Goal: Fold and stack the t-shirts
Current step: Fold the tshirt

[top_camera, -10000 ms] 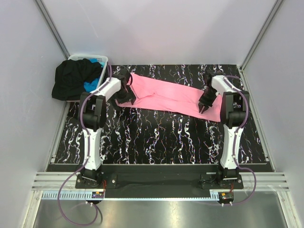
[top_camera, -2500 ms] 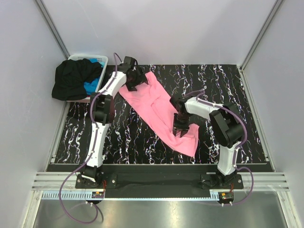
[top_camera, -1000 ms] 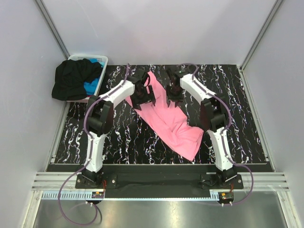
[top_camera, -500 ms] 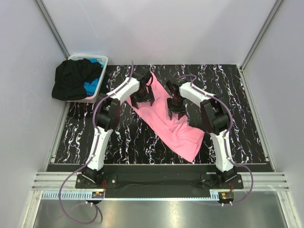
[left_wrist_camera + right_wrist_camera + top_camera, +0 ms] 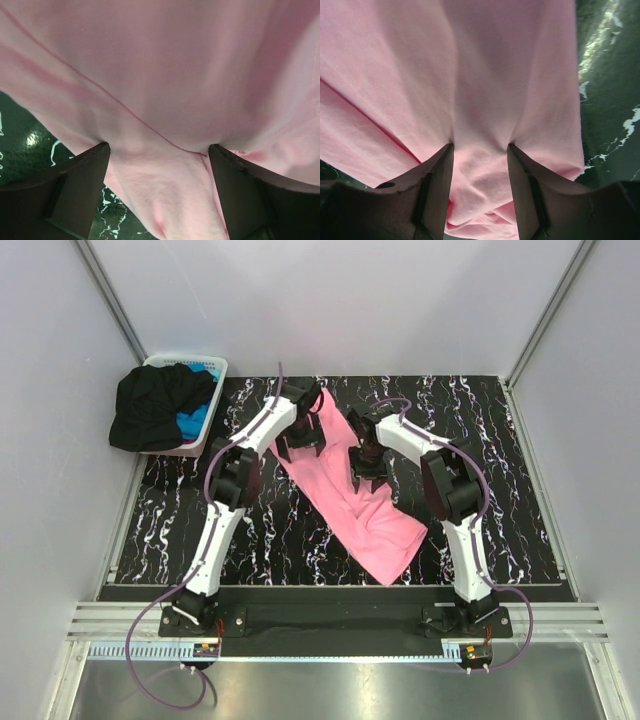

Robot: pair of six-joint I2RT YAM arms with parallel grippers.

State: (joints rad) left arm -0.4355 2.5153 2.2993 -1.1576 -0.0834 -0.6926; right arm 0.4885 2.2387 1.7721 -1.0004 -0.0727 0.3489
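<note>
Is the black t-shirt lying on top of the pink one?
No, the black t-shirt is draped over the white basket at the far left, well apart from the pink t-shirt.

**Marbled table in a pale booth**

The black, white-veined table (image 5: 300,540) is boxed by plain pale walls (image 5: 330,300) behind it and on both sides. A white slotted basket (image 5: 222,370) stands at its far left corner. Aluminium rails (image 5: 330,618) run along its near edge.

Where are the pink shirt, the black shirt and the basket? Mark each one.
pink shirt (image 5: 348,502): top view, middle of the cloth.
black shirt (image 5: 150,410): top view, middle of the heap.
basket (image 5: 220,365): top view, far right corner of its rim.
</note>
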